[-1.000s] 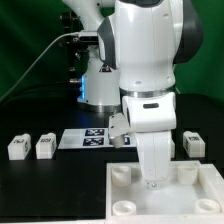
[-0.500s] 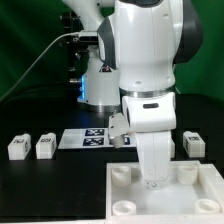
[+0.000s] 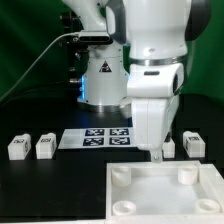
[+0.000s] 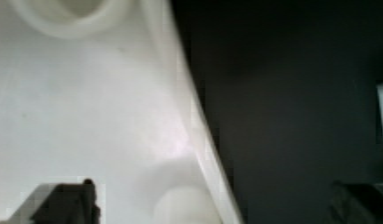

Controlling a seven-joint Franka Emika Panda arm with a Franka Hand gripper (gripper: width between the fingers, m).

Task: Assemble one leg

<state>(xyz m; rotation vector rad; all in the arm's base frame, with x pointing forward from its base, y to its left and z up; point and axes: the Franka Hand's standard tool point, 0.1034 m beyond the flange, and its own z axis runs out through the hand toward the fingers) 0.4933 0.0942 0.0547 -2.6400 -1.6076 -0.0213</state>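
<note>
Two white legs (image 3: 17,147) (image 3: 45,146) with tags stand at the exterior view's left, and two more legs stand at its right. The large white panel (image 3: 165,190) with round corner sockets lies at the front. My gripper (image 3: 156,152) hangs just above the panel's far edge, between the marker board and the right legs. In the wrist view the gripper (image 4: 214,205) is open and empty. Its dark fingertips (image 4: 63,200) stand wide apart over the panel's edge (image 4: 99,120) and the black table.
The marker board (image 3: 95,137) lies flat behind the panel. The arm's white base (image 3: 100,80) and cables stand at the back. The black table (image 3: 50,190) surrounds the parts.
The gripper has lifted off the panel's surface and shifted back and to the exterior view's right. The marker board is now more visible. The legs have not moved.
</note>
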